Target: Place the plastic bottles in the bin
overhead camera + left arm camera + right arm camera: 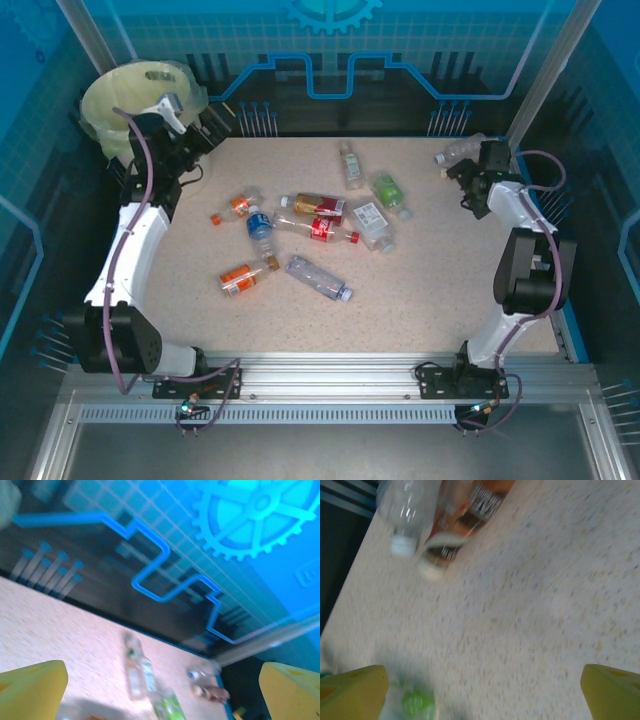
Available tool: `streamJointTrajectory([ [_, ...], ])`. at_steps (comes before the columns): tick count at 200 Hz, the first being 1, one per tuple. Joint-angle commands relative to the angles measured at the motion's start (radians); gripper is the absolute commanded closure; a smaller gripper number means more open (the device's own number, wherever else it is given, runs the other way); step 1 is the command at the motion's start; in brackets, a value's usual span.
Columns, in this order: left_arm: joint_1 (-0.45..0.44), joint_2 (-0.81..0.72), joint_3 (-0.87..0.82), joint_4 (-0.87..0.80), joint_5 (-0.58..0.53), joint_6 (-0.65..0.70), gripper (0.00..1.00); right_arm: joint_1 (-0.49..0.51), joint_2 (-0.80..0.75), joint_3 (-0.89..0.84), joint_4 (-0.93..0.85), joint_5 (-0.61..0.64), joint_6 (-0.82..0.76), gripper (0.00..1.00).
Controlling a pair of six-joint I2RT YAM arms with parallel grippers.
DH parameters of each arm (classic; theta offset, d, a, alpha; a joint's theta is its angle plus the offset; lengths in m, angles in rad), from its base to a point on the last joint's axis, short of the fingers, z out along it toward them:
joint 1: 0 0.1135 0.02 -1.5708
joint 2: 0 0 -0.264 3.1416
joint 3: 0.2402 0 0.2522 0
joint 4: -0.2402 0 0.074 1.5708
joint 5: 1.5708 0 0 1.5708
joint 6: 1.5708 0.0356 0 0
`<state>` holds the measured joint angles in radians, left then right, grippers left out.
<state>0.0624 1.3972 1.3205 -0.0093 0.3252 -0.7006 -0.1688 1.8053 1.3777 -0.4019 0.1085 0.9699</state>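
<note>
The bin (112,105), cream-white with a pale green liner, stands at the table's far left corner. Several plastic bottles (318,230) lie scattered in the middle of the table. My left gripper (213,125) hangs beside the bin, open and empty, its yellow fingers (30,690) wide apart; past them lie a pale-labelled bottle (135,667) and a green-labelled one (170,705). My right gripper (458,180) is open at the far right, next to a clear bottle (460,150). Its wrist view shows that clear bottle (405,505), an orange-labelled bottle (470,515) and part of the green-labelled one (417,702).
Blue printed panels (330,60) wall the table at the back and sides. An orange-capped bottle (215,218) lies on the table left of the pile. Bare tabletop (400,310) stretches along the near edge in front of the arm bases.
</note>
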Motion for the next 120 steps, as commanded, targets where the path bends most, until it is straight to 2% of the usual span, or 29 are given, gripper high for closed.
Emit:
streamJointTrajectory([
  [1,-0.011,-0.019,-0.024,0.115,0.218,-0.195,0.01,-0.043,0.079,0.097,-0.009,0.016,0.178,0.00],
  [19,-0.031,-0.034,-0.055,0.091,0.230,-0.196,0.01,-0.073,0.164,0.182,-0.023,0.026,0.273,0.00],
  [51,-0.047,-0.069,-0.085,-0.082,0.209,-0.121,0.01,-0.103,0.360,0.431,-0.136,0.016,0.363,0.01],
  [89,-0.057,-0.118,-0.129,-0.321,0.018,-0.158,0.01,-0.111,0.539,0.643,-0.244,0.009,0.482,0.03],
  [120,-0.058,-0.072,-0.079,-0.489,0.014,-0.178,0.01,-0.116,0.694,0.862,-0.362,0.026,0.469,0.04],
])
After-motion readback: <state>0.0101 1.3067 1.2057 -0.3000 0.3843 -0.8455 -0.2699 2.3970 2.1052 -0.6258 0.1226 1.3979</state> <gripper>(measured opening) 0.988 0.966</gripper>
